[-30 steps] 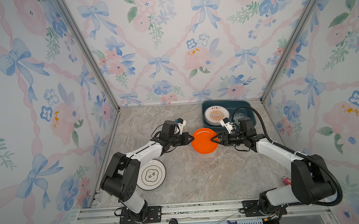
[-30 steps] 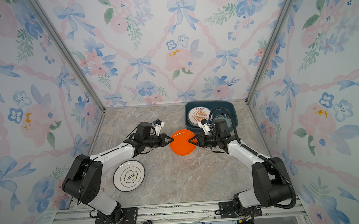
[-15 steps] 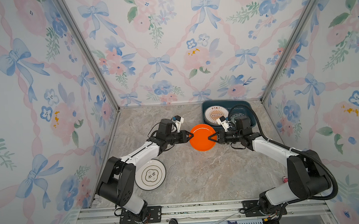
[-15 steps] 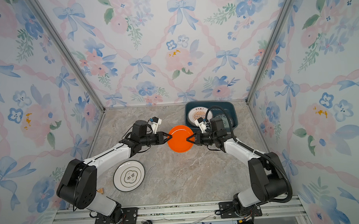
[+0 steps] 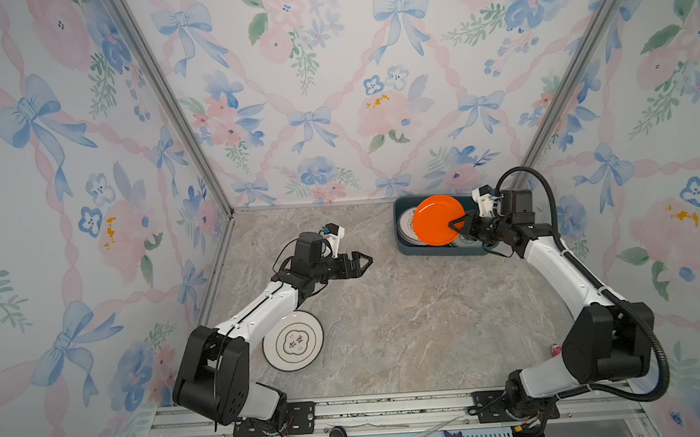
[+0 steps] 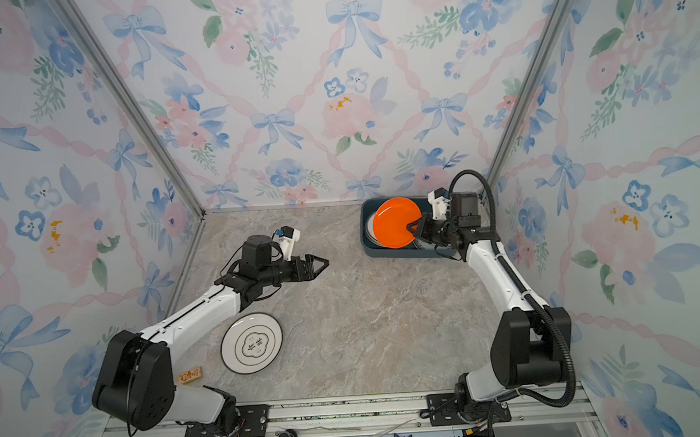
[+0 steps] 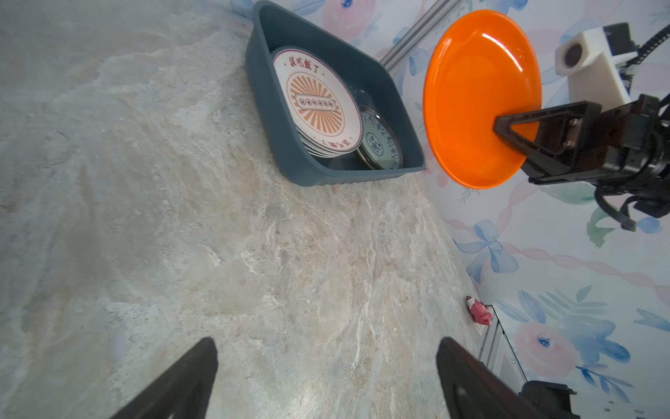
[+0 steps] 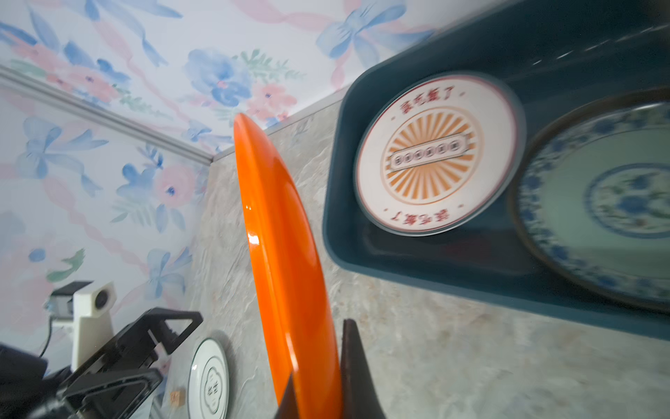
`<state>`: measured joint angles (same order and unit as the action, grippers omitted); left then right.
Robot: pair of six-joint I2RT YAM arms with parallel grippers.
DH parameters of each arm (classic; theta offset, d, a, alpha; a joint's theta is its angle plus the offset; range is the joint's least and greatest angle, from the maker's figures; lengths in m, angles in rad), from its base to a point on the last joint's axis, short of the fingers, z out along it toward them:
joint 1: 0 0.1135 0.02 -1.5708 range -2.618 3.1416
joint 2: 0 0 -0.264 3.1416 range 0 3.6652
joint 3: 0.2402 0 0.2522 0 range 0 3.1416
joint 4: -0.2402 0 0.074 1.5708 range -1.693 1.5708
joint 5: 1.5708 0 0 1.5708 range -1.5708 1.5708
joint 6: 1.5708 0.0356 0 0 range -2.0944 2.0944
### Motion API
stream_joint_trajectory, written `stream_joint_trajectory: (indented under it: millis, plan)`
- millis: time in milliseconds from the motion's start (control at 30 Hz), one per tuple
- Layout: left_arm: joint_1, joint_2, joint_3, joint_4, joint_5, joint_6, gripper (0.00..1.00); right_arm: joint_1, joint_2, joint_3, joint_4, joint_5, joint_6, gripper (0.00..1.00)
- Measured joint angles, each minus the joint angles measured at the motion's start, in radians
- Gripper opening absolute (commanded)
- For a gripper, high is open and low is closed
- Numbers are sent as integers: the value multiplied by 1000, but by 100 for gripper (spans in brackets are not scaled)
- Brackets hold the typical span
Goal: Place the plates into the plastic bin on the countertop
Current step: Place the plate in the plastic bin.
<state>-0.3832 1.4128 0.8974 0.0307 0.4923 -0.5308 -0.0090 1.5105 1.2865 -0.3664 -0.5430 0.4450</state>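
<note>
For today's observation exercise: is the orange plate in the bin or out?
Out: right gripper holds orange plate by its rim above the plastic bin.

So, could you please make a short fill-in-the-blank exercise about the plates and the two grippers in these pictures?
1. The raised plate, on which the right gripper is shut, is coloured ____.
2. The left gripper is ____ and holds nothing.
3. The plate with the dark-lined emblem lies flat on the ____.
4. The blue-green patterned plate lies inside the plastic ____.
Missing words: orange; open; countertop; bin.
</note>
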Motion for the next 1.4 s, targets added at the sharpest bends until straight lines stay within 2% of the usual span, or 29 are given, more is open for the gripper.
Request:
stream_joint_trajectory:
  millis: [167,367,667,1100,1200,1333,1400]
  plan:
    - [19,-60,-29,-42,-75,16,98,-87,103,132,-91,130,-32,0]
    - [44,-97,-55,-53,-128,23,98,-134,238,176,-122,201,-35,0]
    - [50,-137,-79,-59,-157,23,98,-188,357,241,-146,234,-34,0]
    - [50,-137,-82,-58,-156,23,98,-199,461,242,-129,230,-21,0]
    - [50,-137,-85,-58,-156,23,98,-200,462,243,-127,229,-19,3]
    - [50,-137,-94,-56,-156,23,98,-200,469,243,-120,223,-11,14]
    - [50,-137,-97,-56,-156,23,98,-200,474,243,-121,224,-6,23]
